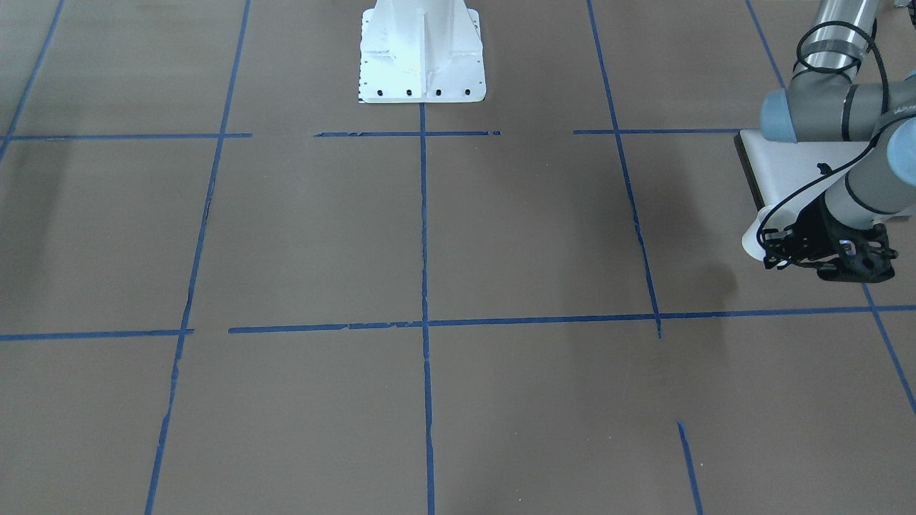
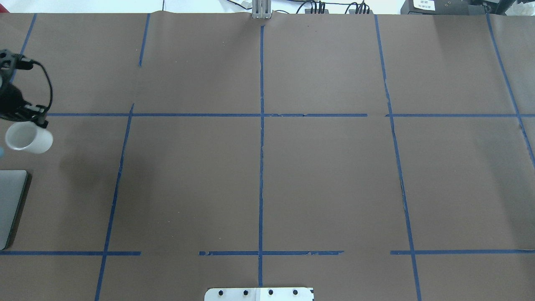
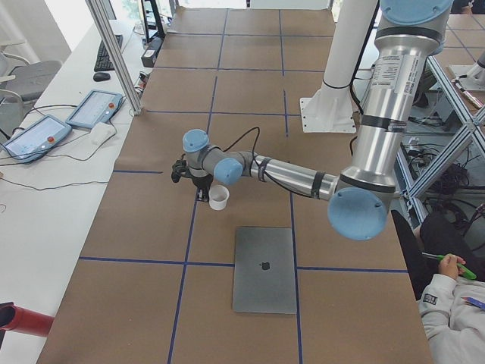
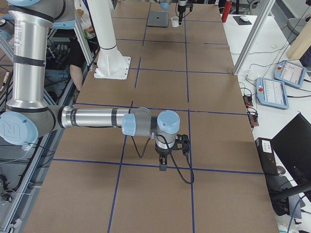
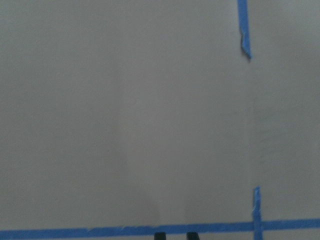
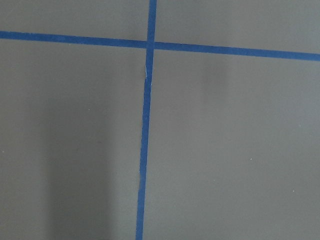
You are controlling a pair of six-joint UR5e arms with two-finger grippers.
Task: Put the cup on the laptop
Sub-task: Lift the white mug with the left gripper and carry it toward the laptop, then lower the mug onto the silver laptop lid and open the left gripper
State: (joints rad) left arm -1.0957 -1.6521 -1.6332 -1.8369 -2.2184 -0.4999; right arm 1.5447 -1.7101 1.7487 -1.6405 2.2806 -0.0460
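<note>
The small white cup (image 2: pixel 29 139) hangs upright at the tips of my left gripper (image 2: pixel 39 121), at the far left of the table. It also shows in the exterior left view (image 3: pixel 219 199) and partly behind the gripper in the front view (image 1: pixel 750 239). The left gripper (image 3: pixel 203 196) looks shut on the cup's rim; its fingertips (image 5: pixel 160 235) sit close together. The silver-grey laptop (image 3: pixel 264 269) lies closed, a short way from the cup on the robot's side, and is cut off in the overhead view (image 2: pixel 10 200). My right gripper (image 4: pixel 163 167) hovers over tape lines; I cannot tell whether it is open.
The white bolted pedestal base (image 1: pixel 422 64) stands at the middle of the robot's side. Blue tape lines (image 2: pixel 261 115) grid the brown table. Operators' tablets (image 3: pixel 91 110) and cables lie past the far edge. A seated person (image 3: pixel 455 303) is beside the table's left end.
</note>
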